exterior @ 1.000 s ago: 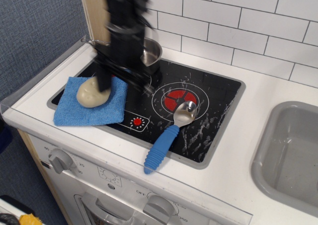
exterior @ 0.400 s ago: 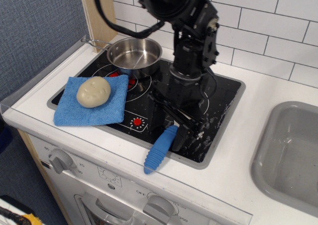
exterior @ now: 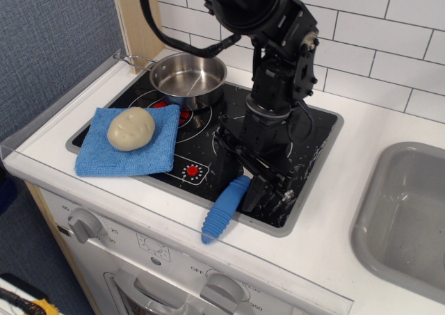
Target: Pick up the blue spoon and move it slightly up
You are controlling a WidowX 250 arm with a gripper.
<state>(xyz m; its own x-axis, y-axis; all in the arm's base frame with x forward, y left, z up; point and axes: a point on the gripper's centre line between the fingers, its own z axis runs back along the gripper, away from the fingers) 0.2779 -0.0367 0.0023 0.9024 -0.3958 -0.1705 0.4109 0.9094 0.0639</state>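
The blue spoon (exterior: 224, 210) lies on the front edge of the black stovetop (exterior: 320, 131), its ribbed blue handle pointing to the lower left. Its silver bowl is hidden under my gripper. My black gripper (exterior: 259, 178) is down on the stovetop over the spoon's bowl end, right beside the top of the handle. The fingers are open, not shut around the spoon.
A silver pot (exterior: 188, 76) stands at the back left of the stovetop. A beige potato-like toy (exterior: 130, 128) rests on a flat blue cloth (exterior: 105, 160) at the left. A grey sink (exterior: 407, 214) is at the right. Knobs (exterior: 86, 224) line the front panel.
My arm swung from the back left over the pot and cloth to the right and came down over the spoon's bowl. The spoon has not moved.
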